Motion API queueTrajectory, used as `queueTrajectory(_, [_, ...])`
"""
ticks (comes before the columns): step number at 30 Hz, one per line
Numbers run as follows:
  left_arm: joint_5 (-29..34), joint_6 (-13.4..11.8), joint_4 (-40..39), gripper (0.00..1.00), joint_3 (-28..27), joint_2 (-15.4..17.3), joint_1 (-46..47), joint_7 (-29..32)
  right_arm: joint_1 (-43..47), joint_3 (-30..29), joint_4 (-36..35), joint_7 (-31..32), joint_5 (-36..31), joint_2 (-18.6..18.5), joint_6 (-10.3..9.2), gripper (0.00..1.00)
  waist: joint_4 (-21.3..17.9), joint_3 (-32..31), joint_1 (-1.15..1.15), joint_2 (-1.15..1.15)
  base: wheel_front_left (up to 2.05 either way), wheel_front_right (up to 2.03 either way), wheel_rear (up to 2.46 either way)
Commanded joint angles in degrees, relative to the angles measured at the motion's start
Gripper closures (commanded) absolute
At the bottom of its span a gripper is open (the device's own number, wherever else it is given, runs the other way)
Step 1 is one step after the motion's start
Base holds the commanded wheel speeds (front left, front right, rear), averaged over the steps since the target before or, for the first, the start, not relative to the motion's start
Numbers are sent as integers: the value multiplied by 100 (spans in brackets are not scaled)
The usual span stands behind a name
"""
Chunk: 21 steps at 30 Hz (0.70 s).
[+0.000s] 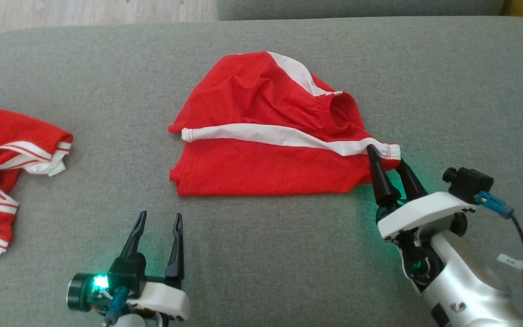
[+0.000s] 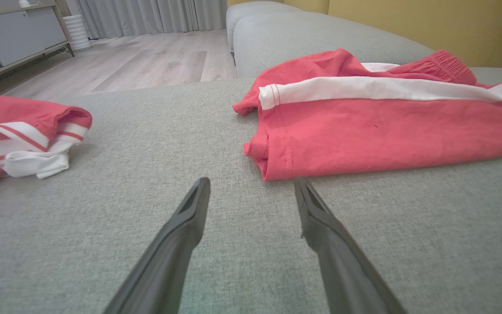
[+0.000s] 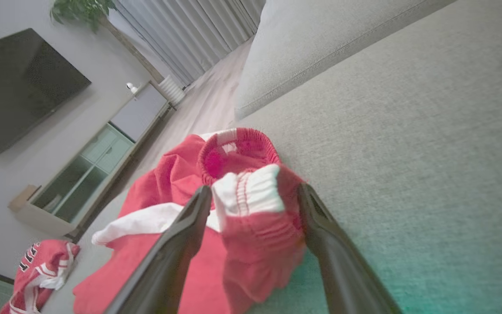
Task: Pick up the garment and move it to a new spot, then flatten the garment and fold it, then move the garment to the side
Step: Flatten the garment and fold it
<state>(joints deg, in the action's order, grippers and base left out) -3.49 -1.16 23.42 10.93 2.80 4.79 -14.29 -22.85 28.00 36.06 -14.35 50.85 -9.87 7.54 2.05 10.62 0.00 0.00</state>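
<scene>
The garment (image 1: 266,145) is a pair of red shorts with a white side stripe, lying crumpled and half folded in the middle of the grey sofa seat (image 1: 261,254). My right gripper (image 1: 385,154) is open, its two fingers straddling the waistband corner (image 3: 253,205) at the garment's right end without pinching it. My left gripper (image 1: 159,220) is open and empty, a short way in front of the garment's lower left corner (image 2: 268,170), with its fingertips apart from the cloth.
A second red garment (image 1: 2,163) with white stripes lies bunched at the left edge of the seat. Wooden floor (image 2: 146,56), curtains and a low cabinet (image 3: 89,165) lie beyond the sofa. Another cushion (image 3: 320,48) rises behind.
</scene>
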Motion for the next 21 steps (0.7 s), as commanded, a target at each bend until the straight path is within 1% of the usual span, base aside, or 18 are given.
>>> queueTrajectory(1, [-21, 9, -135, 0, -188, 9, 153, -71, -58, 218, -284, -14, 253, -103, -5, 0, 4, -6, 0, 0, 0, 0, 0])
queueTrajectory(3, [-24, 6, -134, 0, -196, 9, 148, -71, -23, 383, -425, -9, 510, -228, -5, 0, 4, -11, 0, 0, 0, 0, 0])
queueTrajectory(4, [-26, 3, -135, 0, -205, 9, 140, -71, -3, 527, -505, -13, 689, -353, -5, 0, 0, -18, 0, 0, 0, 0, 0])
queueTrajectory(8, [-25, 5, -133, 0, -231, 9, 123, -71, -20, 743, -518, -25, 898, -512, -5, 0, -15, -28, 0, 0, 0, 0, 0])
queueTrajectory(21, [-17, 21, -125, 0, -258, 8, 78, -71, -108, 1440, -619, -54, 940, -834, -5, 0, -104, -90, 0, 0, 0, 0, 0])
